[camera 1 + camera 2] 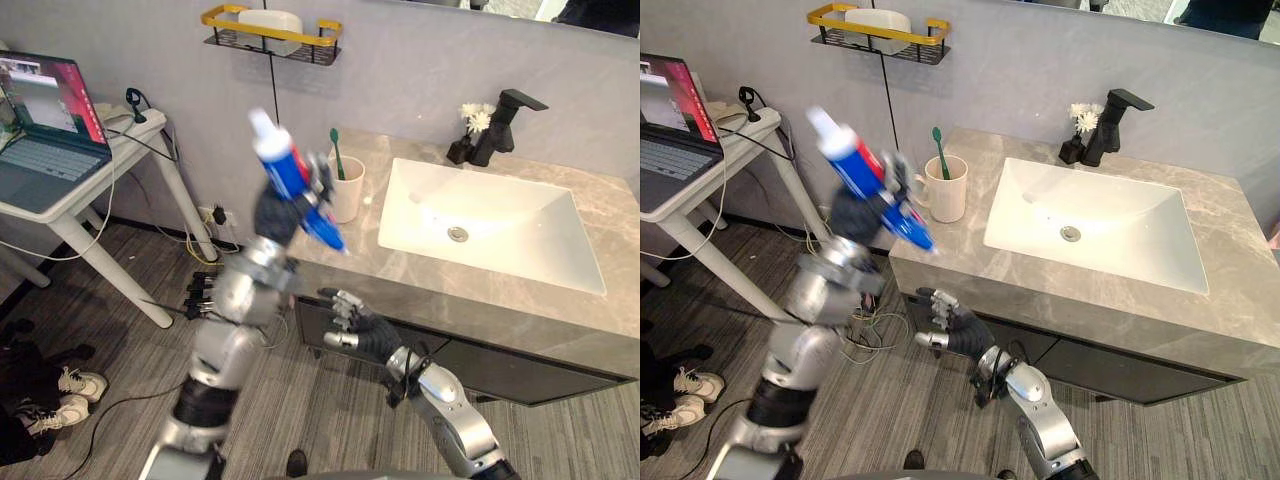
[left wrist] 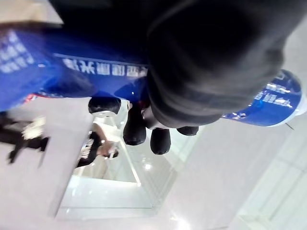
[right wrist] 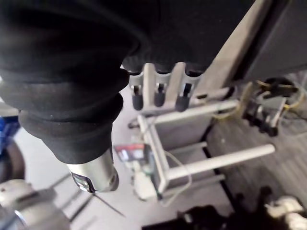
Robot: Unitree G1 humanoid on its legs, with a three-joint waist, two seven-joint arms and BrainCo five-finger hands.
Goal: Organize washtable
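One toothpaste tube [image 1: 287, 168] is hanging in the air at the left end of one counter [image 1: 430, 290], where one cup [image 1: 346, 192] is holding one toothbrush [image 1: 337, 150]. One faucet [image 1: 503, 122] and one flower vase [image 1: 461, 150] are standing beyond one sink [image 1: 520, 215]. One laptop [image 1: 45, 130] and two sneakers [image 1: 72, 385] are lying far left.

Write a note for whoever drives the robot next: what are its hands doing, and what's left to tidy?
Left hand: shut on the toothpaste tube, held up in the air over the left corner of the counter, close to the cup.
Right hand: open, holding nothing, low in front of the counter.
The cup stands on the counter left of the sink, with a green toothbrush upright in it.
Done: the tube is picked up.
Left: put it down tidily, probably in or beside the cup.
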